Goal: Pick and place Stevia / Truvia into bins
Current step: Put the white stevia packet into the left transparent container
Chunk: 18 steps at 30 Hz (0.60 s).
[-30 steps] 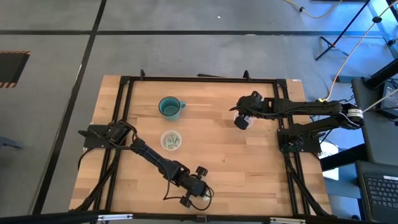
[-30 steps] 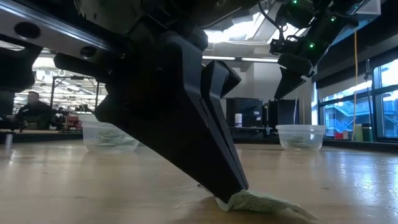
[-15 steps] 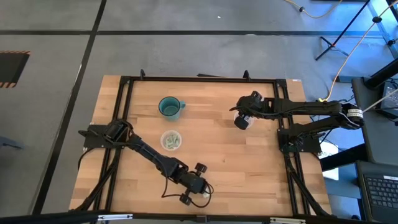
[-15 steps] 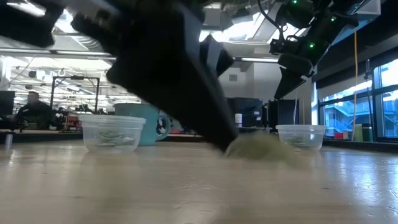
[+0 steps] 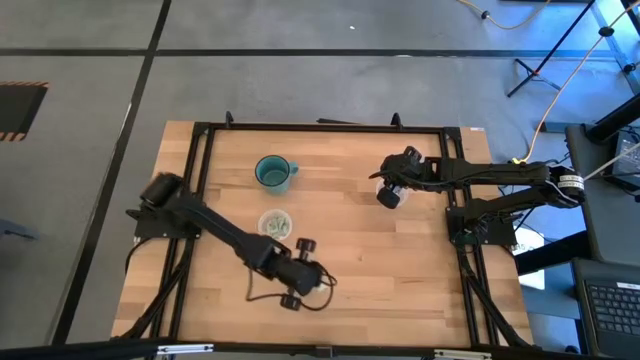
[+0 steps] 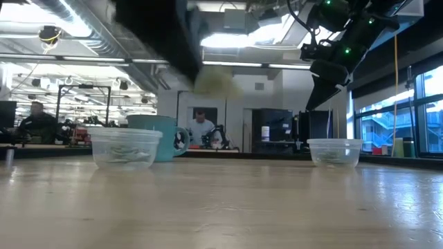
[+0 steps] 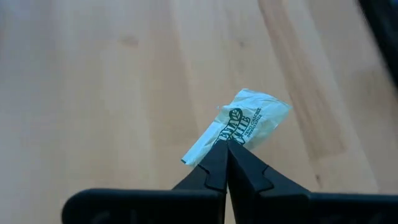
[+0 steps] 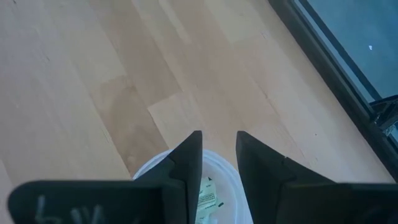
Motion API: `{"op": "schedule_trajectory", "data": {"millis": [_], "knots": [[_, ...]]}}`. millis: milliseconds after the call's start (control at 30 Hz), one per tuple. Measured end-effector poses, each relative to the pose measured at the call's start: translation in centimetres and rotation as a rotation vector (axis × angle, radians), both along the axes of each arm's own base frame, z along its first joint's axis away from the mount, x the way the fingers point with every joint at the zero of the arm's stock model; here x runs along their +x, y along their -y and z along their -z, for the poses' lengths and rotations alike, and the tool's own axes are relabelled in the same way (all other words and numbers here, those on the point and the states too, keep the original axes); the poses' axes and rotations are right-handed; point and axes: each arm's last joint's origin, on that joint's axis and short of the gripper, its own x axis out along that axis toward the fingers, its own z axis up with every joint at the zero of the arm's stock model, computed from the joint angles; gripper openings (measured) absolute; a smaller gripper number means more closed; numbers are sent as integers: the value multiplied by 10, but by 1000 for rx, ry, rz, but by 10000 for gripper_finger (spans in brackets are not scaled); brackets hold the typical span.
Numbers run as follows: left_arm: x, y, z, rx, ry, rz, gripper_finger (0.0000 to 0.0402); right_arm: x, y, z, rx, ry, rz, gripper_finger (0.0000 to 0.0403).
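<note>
On the left half of the wooden table [image 5: 400,260], the left arm reached out from its base toward the middle front. Its end effector [image 7: 227,149] was clenched on a single Stevia sachet [image 7: 239,127], white with green print, crumpled, pinched at one edge between the two dark fingertips [image 7: 214,163]. From the low camera the sachet [image 6: 214,81] showed as a pale blur well above the tabletop, so it hung clear of the wood, not resting on it. Seen from above, that end effector [image 5: 303,266] was near the front of the table, just beside and in front of the left cup.

That left cup [image 5: 276,225], a clear plastic one, stood roughly mid-table on the left side, with several sachets already lying inside it. Behind it, toward the far edge, stood the teal mug [image 5: 272,172], upright, handle out to one side.

Over on the right, the right arm stretched in from its base, and its end effector [image 8: 219,152] hovered directly over the right cup [image 5: 388,196]. Its fingers [image 8: 186,162] stood apart with a narrow gap, holding nothing. Through that gap the cup's white rim and a few sachets inside could be seen. In the room behind the table, a person [image 6: 201,129] sat at a desk.
</note>
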Motion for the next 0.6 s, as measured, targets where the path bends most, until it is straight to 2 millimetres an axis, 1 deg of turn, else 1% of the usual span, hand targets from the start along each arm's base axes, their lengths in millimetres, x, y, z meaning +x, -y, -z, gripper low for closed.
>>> {"op": "schedule_trajectory", "data": {"millis": [67, 133, 200, 267, 367, 433, 600], "knots": [[-9, -6, -20, 31, 34, -38, 2, 0, 0, 0, 0, -2, 0, 102], [-22, -15, -36, 75, 47, -103, 2, 0, 0, 0, 0, -1, 0, 102], [-35, -26, -45, 128, 53, -180, 2, 0, 0, 0, 1, -4, 0, 102], [-49, -35, -48, 154, 56, -255, 2, 0, 0, 0, 1, -5, 0, 102], [-70, -50, -43, 133, 70, -354, 2, 0, 0, 0, 1, -6, 0, 102], [-84, -59, -35, 117, 79, -407, 2, 0, 0, 0, 1, -5, 0, 102], [-111, -78, -12, 49, 175, -506, 2, 0, 0, 0, 1, -5, 0, 102]]}}
